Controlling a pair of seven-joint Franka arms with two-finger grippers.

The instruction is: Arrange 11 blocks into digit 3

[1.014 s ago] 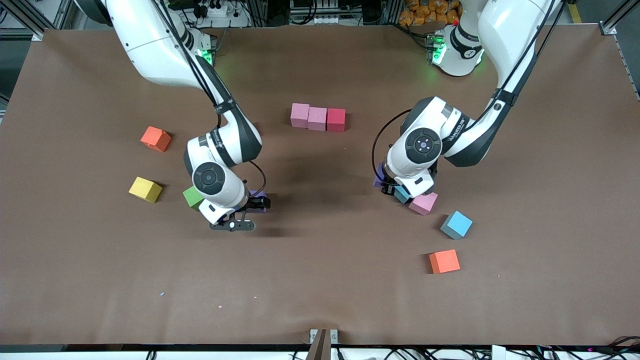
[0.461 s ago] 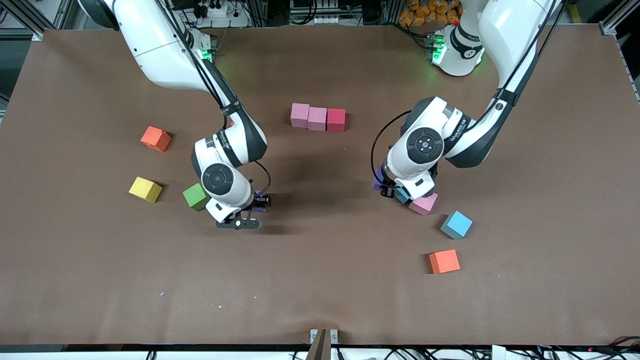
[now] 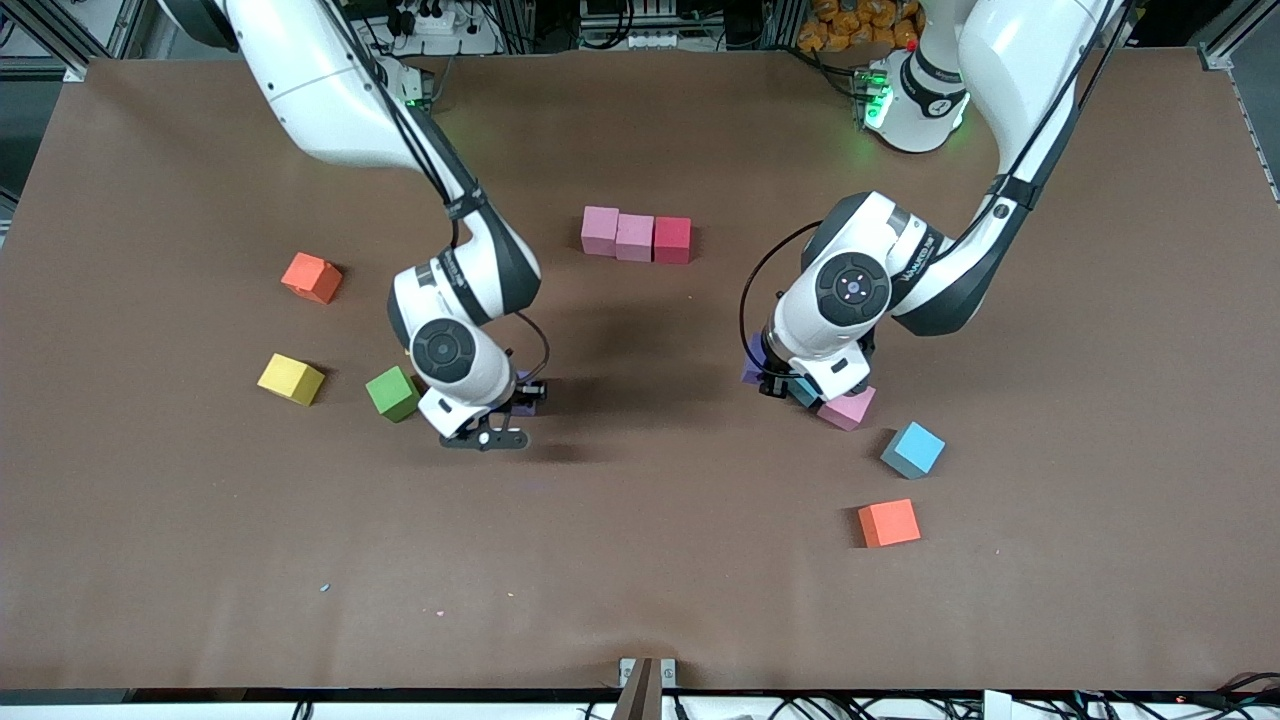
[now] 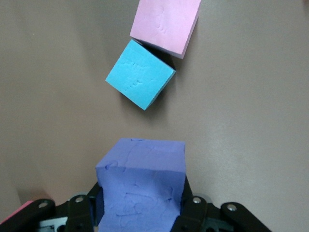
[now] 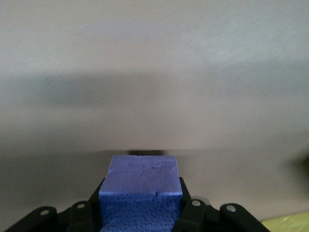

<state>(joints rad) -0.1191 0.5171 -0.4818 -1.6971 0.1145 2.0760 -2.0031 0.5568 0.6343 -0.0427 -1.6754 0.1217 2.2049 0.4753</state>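
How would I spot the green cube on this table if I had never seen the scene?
Start at the row of two pink cubes and a crimson one mid-table, then look nearer the front camera and toward the right arm's end. Just beside the right gripper, which is shut on a purple cube, sits the green cube. It is the only green one; its neighbour is a yellow cube.

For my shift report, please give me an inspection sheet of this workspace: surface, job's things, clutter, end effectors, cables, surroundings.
Surface: brown table, few tiny specks.
Job's things: row of two pink blocks and a red block; loose yellow block, green block, pink block, blue blocks.
Clutter: two orange cubes.
End effectors: left end effector shut on purple block; right end effector shut on second purple block.
Cables: along table edges.
Surroundings: metal frame.
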